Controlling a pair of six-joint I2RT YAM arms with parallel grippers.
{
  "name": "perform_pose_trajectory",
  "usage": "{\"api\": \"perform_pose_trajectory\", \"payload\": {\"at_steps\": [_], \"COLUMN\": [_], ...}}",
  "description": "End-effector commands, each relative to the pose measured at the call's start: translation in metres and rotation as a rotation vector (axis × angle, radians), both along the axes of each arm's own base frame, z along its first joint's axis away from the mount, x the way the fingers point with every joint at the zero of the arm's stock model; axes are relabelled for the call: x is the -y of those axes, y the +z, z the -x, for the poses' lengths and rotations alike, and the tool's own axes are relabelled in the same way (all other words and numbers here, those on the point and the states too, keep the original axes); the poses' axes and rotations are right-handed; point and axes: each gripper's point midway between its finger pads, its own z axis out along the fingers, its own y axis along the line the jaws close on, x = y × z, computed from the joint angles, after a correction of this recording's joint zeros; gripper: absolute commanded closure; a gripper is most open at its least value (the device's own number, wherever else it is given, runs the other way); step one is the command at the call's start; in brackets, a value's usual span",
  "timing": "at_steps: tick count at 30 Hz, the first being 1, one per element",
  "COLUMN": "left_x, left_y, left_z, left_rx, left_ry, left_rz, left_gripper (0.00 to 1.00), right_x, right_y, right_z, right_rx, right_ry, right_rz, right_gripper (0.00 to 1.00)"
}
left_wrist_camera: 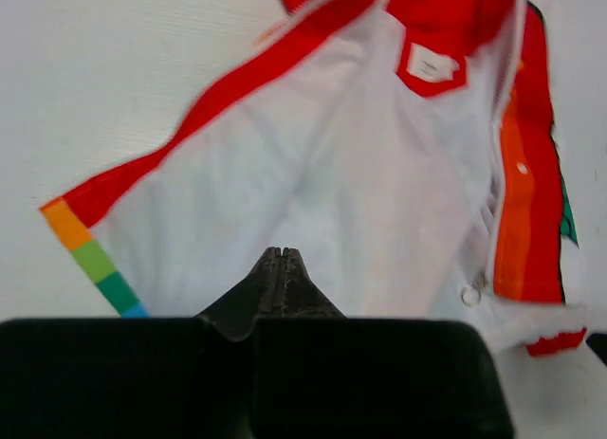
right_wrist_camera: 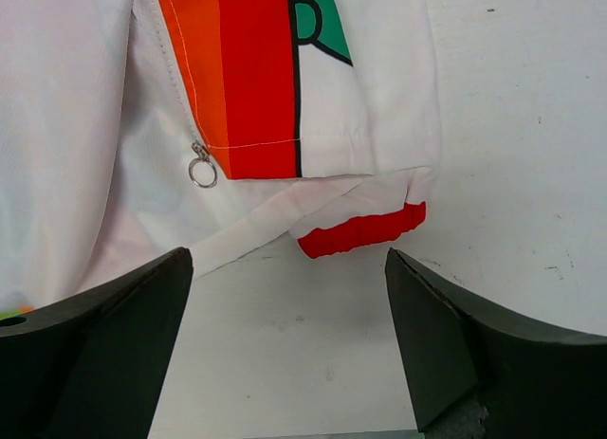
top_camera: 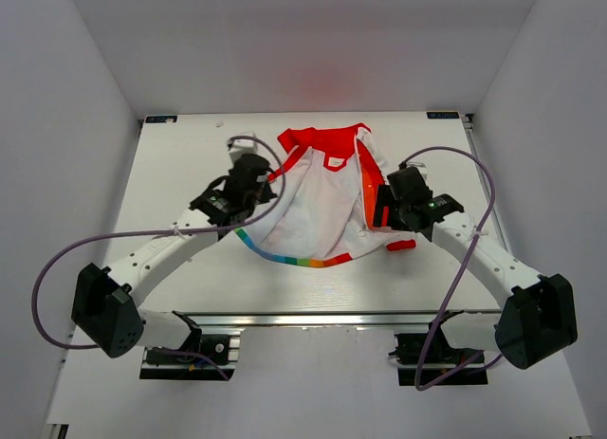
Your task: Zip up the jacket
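Observation:
The jacket lies open on the table with its white lining up, its red hood at the far end and a rainbow hem near me. My left gripper is shut and empty, and hovers over the lining of the left flap. My right gripper is open and empty at the jacket's right side. In the right wrist view it stands over bare table just below the jacket's bottom corner. The zipper's ring pull hangs at the red-orange front edge and also shows in the left wrist view. A red cuff lies between the fingers' line and the flap.
The white table is walled in by white panels on three sides. A metal rail runs along the near edge between the arm bases. Purple cables loop from both arms.

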Motion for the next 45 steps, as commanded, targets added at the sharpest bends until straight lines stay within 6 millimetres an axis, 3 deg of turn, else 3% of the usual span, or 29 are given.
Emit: {"api": "perform_pose_trajectory", "payload": {"at_steps": [1, 4, 6, 7, 8, 10, 11, 12, 13, 14, 16, 19, 25, 29, 37, 41, 42, 44, 45], "left_x": [0.037, 0.047, 0.032, 0.023, 0.018, 0.008, 0.005, 0.0, -0.018, -0.016, -0.044, -0.066, -0.071, -0.078, -0.095, -0.096, -0.098, -0.098, -0.097], "left_y": [-0.025, -0.059, -0.072, -0.073, -0.071, -0.064, -0.061, -0.062, -0.056, -0.056, -0.063, -0.07, -0.112, -0.154, -0.207, -0.232, -0.236, -0.242, -0.243], "left_z": [0.036, 0.063, 0.067, 0.064, 0.062, 0.051, 0.048, 0.043, 0.031, 0.025, 0.01, -0.006, -0.023, -0.019, -0.014, -0.009, -0.007, -0.006, -0.005], "left_rx": [-0.062, -0.166, -0.213, -0.212, -0.213, -0.212, -0.21, -0.202, -0.193, -0.199, -0.221, -0.246, -0.365, -0.485, -0.635, -0.706, -0.719, -0.729, -0.732], "left_ry": [-0.119, -0.125, -0.04, -0.003, 0.024, 0.061, 0.066, 0.078, 0.126, 0.095, 0.145, 0.191, 0.148, 0.191, 0.302, 0.318, 0.324, 0.325, 0.323], "left_rz": [-0.178, -0.242, -0.254, -0.267, -0.264, -0.227, -0.206, -0.185, -0.146, -0.09, -0.045, -0.018, 0.101, 0.052, -0.026, -0.022, -0.021, -0.014, -0.012], "left_gripper": [1.0, 1.0, 1.0, 0.94, 0.58, 0.24, 0.02, 0.02, 0.02, 0.02, 0.02, 0.02, 0.02, 0.02, 0.04, 0.25, 0.39, 0.49, 0.65], "right_x": [0.005, 0.006, 0.005, 0.004, 0.003, 0.001, 0.001, 0.002, 0.002, 0.002, 0.0, -0.003, -0.004, -0.001, 0.004, 0.008, 0.009, 0.01, 0.011], "right_y": [0.006, 0.006, 0.006, 0.005, 0.003, 0.002, 0.0, -0.001, -0.001, -0.002, -0.003, -0.004, -0.005, -0.005, -0.005, -0.003, -0.001, 0.001, 0.004], "right_z": [0.002, 0.001, 0.001, 0.002, 0.002, 0.004, 0.006, 0.006, 0.006, 0.006, 0.006, 0.004, 0.001, 0.002, 0.007, 0.009, 0.009, 0.009, 0.009], "right_rx": [0.022, 0.023, 0.022, 0.015, 0.011, 0.003, -0.004, -0.003, -0.005, -0.006, -0.009, -0.019, -0.033, -0.035, -0.033, -0.026, -0.021, -0.01, -0.003], "right_ry": [-0.016, -0.022, -0.014, -0.007, -0.001, 0.018, 0.023, 0.023, 0.022, 0.022, 0.027, 0.034, 0.036, 0.028, 0.013, -0.001, -0.003, -0.006, -0.008], "right_rz": [0.0, -0.001, -0.004, -0.006, -0.008, -0.01, -0.008, -0.006, -0.004, -0.006, -0.013, -0.019, -0.007, 0.009, 0.013, 0.02, 0.022, 0.023, 0.02], "right_gripper": [0.13, 0.13, 0.13, 0.13, 0.13, 0.12, 0.12, 0.12, 0.12, 0.11, 0.11, 0.11, 0.11, 0.11, 0.11, 0.11, 0.11, 0.11, 0.11]}}
